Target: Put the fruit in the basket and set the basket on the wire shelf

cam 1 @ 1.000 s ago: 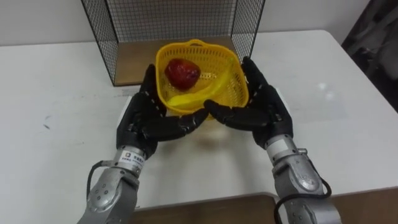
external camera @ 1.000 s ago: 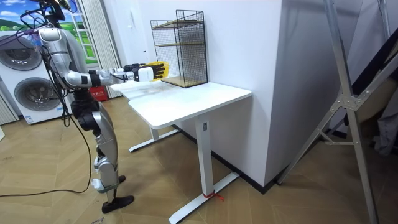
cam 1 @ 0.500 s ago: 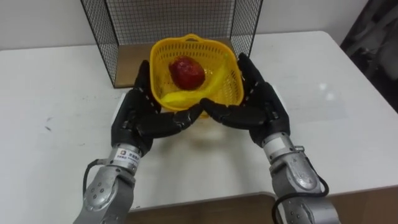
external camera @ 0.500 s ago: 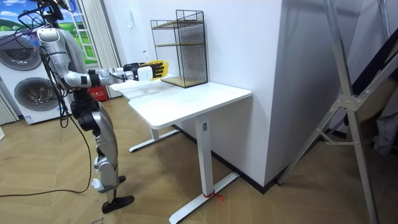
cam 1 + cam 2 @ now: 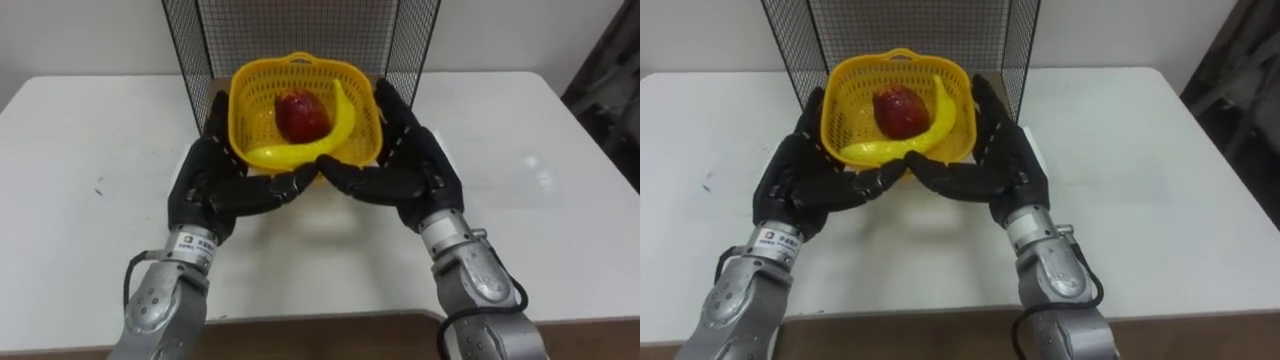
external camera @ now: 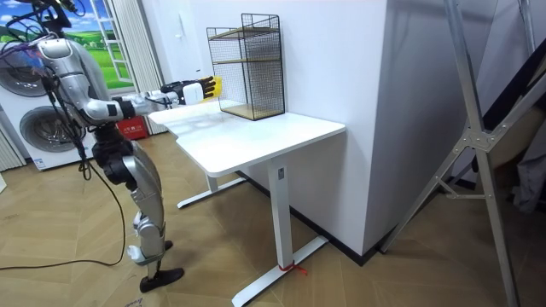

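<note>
The robot stands at the end of the white table on the room view's left, with both arms stretched forward toward the wire shelf at the table's far side. The yellow basket is carried between the two hands, clear of the tabletop and right at the shelf's open front. Its far rim lines up with the shelf's front edge, and whether it has passed inside cannot be told. The left hand lies flat against the basket's left wall and the right hand against its right wall. The fingers of both are straight and spread, reaching up along the sides rather than curling over the rim. The two thumbs point inward and nearly meet under the basket's near edge, so the basket sits cradled in the open palms. Inside it, a red apple rests toward the back. A banana curves along the apple's right side and across the front, touching the apple and leaning on the basket's wall. In the room view the basket hangs above the table, just beside the shelf and below its middle tier. Two washing machines stand behind the robot.
</note>
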`<state>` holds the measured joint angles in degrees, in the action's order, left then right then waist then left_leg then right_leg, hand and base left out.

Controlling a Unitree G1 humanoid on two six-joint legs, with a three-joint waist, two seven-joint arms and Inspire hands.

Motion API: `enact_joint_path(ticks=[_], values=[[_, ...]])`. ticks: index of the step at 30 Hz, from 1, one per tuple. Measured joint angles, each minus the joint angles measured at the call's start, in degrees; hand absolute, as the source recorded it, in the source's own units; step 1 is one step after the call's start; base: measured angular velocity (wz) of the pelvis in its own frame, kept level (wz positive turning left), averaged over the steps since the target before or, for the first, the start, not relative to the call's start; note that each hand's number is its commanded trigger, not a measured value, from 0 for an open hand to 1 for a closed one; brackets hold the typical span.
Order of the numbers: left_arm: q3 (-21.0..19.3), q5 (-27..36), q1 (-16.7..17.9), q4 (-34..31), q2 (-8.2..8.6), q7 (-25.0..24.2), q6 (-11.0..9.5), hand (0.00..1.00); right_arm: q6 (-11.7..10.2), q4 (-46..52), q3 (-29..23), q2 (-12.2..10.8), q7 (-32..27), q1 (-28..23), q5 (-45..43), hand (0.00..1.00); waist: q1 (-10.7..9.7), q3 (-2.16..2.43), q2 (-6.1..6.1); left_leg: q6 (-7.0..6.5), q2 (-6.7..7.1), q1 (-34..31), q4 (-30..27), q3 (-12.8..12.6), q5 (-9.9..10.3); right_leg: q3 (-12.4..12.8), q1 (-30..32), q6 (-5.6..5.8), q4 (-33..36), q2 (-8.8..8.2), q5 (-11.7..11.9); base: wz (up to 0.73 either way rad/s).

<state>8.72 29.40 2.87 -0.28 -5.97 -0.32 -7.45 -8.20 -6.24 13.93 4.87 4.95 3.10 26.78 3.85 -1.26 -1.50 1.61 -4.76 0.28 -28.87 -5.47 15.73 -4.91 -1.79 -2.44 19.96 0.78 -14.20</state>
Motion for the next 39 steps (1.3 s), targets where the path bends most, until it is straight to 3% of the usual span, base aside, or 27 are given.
enact_joint_path(ticks=[2,3,4,5,6,7,8,9,10,11,13,15,22,24,25,27,29,30,33,36,37,38,39], values=[[-0.5,0.0,0.0,0.0,-0.11,0.0,-0.2,0.0,0.0,0.0,0.5,0.1,0.2,0.0,-0.2,0.0,0.1,-0.21,0.38,0.22,-1.71,-3.8,-7.4,0.1,-0.5,0.5,-0.2,-1.69,1.6,0.79,-1.2,0.0],[-0.6,-0.3,0.0,0.0,-0.19,0.0,-0.2,0.0,0.0,0.0,0.5,0.1,0.2,0.1,-0.3,0.0,0.4,-0.33,0.27,0.11,-1.87,-5.3,-9.7,0.4,-1.2,0.9,-0.1,-2.04,2.2,0.93,-1.4,0.04],[-0.6,-0.4,0.0,0.3,-0.28,0.0,-0.2,0.0,0.0,-0.4,0.5,0.1,0.3,0.0,-0.4,0.0,0.4,-0.43,-0.03,-0.04,-1.07,-7.6,-10.7,1.6,-1.2,1.5,0.0,-2.49,2.4,1.01,-1.5,0.15],[-0.6,-0.3,-0.1,0.3,0.16,0.0,-0.3,0.0,-0.1,-0.3,0.3,0.3,0.3,0.1,-0.3,0.0,0.1,-0.4,-0.04,0.01,0.67,-11.0,-7.7,2.6,-1.2,1.7,0.8,-2.64,2.6,1.0,-1.5,0.12],[-0.5,-0.3,-0.1,0.3,0.36,0.0,-0.3,0.0,-0.1,-0.3,0.1,0.4,0.3,0.1,-0.1,0.0,0.0,-0.42,-0.08,0.01,1.28,-12.4,-5.6,2.6,-1.4,2.0,1.2,-2.66,2.8,0.99,-1.6,-0.1],[-0.6,-0.4,-0.1,0.3,0.6,0.0,-0.3,0.0,-0.1,-0.3,0.1,0.4,0.3,0.1,0.0,0.0,0.4,-0.25,0.2,0.2,1.95,-14.8,-0.4,2.5,-2.8,2.6,2.0,-2.68,3.3,1.1,-1.7,-0.4],[-0.5,-0.4,-0.1,0.3,0.85,0.0,-0.3,0.0,-0.1,-0.5,0.2,0.4,0.3,0.1,0.1,0.0,1.2,-0.12,0.41,-0.43,2.56,-15.8,5.0,2.7,-6.0,2.6,2.3,-2.69,4.0,1.15,-2.3,-0.49],[-0.5,-0.3,0.0,0.3,0.85,0.0,-0.3,0.0,0.1,-0.6,0.3,0.3,0.3,0.0,0.2,0.0,1.3,-0.09,0.35,-0.66,2.56,-15.7,6.0,2.9,-7.8,2.8,2.4,-2.49,4.3,1.27,-2.5,-0.33],[-0.5,-0.3,0.0,0.3,0.27,0.0,-0.3,0.0,0.2,-0.7,0.4,0.2,0.3,0.0,0.1,0.0,0.8,0.51,-0.28,-1.15,2.95,-15.4,6.3,3.3,-10.1,2.6,2.2,-1.68,4.9,1.26,-3.5,0.0],[-0.4,-0.3,0.0,0.3,-0.04,0.0,-0.3,0.0,0.2,-0.5,0.3,0.2,0.3,0.0,0.1,0.0,-0.4,0.75,-0.98,-1.66,3.74,-14.9,6.3,3.8,-11.0,2.0,1.4,-1.35,4.9,0.75,-4.2,0.17],[0.3,-0.3,0.0,0.3,0.07,0.0,-0.3,0.0,0.2,-0.4,0.0,0.5,0.3,0.0,0.1,0.0,-0.6,0.83,-1.13,-2.75,4.74,-13.8,5.4,3.9,-12.1,2.1,-0.2,-0.81,4.8,0.08,-5.3,0.08],[0.7,-0.3,-0.1,0.2,0.34,0.0,-0.3,0.0,0.2,0.1,-0.2,0.6,0.3,0.0,0.1,0.0,-0.6,1.03,-1.49,-3.65,5.78,-13.4,4.9,3.4,-11.3,1.7,-0.8,-0.09,4.8,-1.32,-6.3,0.02],[0.7,-0.3,-0.1,0.2,0.83,0.0,-1.4,0.0,-0.3,1.3,0.1,1.6,0.3,0.0,0.3,0.0,-0.3,0.58,-2.1,-5.52,8.77,-13.8,0.0,2.6,-5.3,0.0,-3.4,1.73,5.3,-4.59,-10.3,0.12],[0.8,-0.2,-0.1,0.2,0.79,0.0,-1.6,0.0,-0.4,1.3,0.1,1.7,0.2,0.0,0.2,0.0,-0.2,0.45,-2.46,-6.21,9.65,-14.1,-1.6,2.4,-3.3,-0.2,-3.1,2.78,8.1,-5.65,-11.5,0.02],[0.8,-0.2,-0.1,0.2,0.86,0.0,-1.6,0.0,-0.4,1.4,0.1,1.9,0.2,0.0,0.1,0.0,-0.2,0.28,-2.32,-6.68,10.08,-13.9,-2.5,2.3,-2.3,-1.0,-1.8,3.18,12.9,-6.36,-11.6,0.08],[1.1,-0.2,-0.1,0.2,0.65,0.0,-1.6,0.0,-0.5,1.4,0.0,1.9,0.1,0.0,-0.3,0.0,-0.7,0.12,-2.57,-7.84,11.49,-12.2,-2.5,2.2,-1.0,-1.6,2.5,5.09,24.8,-8.89,-8.9,0.14],[1.5,-0.2,-0.1,0.2,0.74,0.0,-1.6,0.0,-0.5,1.4,-0.1,1.9,-0.1,0.0,-0.5,0.0,-0.8,-0.02,-2.44,-8.43,11.9,-10.0,-1.3,2.6,-0.6,-1.5,4.1,5.25,29.9,-9.49,-4.8,0.14],[1.7,-0.2,-0.1,0.2,0.58,0.0,-1.7,0.0,-0.8,1.3,-0.2,1.9,-0.1,0.0,-0.8,0.0,-1.3,-0.36,-1.94,-8.66,11.86,-8.4,0.0,3.8,-0.5,-1.6,4.6,5.58,31.0,-9.06,-3.4,0.13],[1.7,-0.2,-0.1,0.2,0.44,0.0,-2.0,0.0,-1.0,1.0,-0.5,1.7,0.0,0.1,-0.1,0.0,-1.8,-0.62,-1.19,-8.91,11.11,-6.9,2.5,4.8,-0.7,-1.9,8.1,4.71,25.9,-7.39,-7.1,0.11],[1.7,-0.2,-0.9,0.4,0.52,0.0,-1.9,0.0,-1.0,0.6,-0.5,1.8,0.0,0.5,-0.3,0.0,-2.0,-0.87,-1.05,-8.95,11.25,-6.7,2.7,5.2,-0.6,-1.5,11.0,4.35,15.3,-6.57,-7.1,0.12],[1.7,-0.2,-1.6,0.9,0.52,0.0,-1.9,0.0,-0.9,0.0,-0.6,2.0,-0.2,1.2,-0.2,0.0,-2.1,-1.17,-0.95,-8.91,11.4,-6.8,2.6,5.6,-0.6,-1.6,12.1,3.51,11.0,-5.98,-3.0,0.24],[2.2,-0.2,-2.1,2.3,0.94,0.0,-1.6,0.0,-0.5,-0.6,-0.6,2.2,-0.5,1.3,0.0,0.0,-2.3,-1.01,-0.48,-8.65,11.25,-6.5,2.9,6.1,-0.8,-1.8,11.8,2.69,10.1,-5.86,-0.5,0.12],[2.4,-0.2,-2.1,2.6,0.96,0.0,-1.6,0.0,-0.4,-1.0,-0.5,2.4,-0.6,1.5,0.1,0.0,-1.9,-0.99,-0.44,-8.42,11.06,-6.1,3.6,6.0,-0.9,-1.9,11.3,2.43,9.5,-5.68,-0.2,0.0]])
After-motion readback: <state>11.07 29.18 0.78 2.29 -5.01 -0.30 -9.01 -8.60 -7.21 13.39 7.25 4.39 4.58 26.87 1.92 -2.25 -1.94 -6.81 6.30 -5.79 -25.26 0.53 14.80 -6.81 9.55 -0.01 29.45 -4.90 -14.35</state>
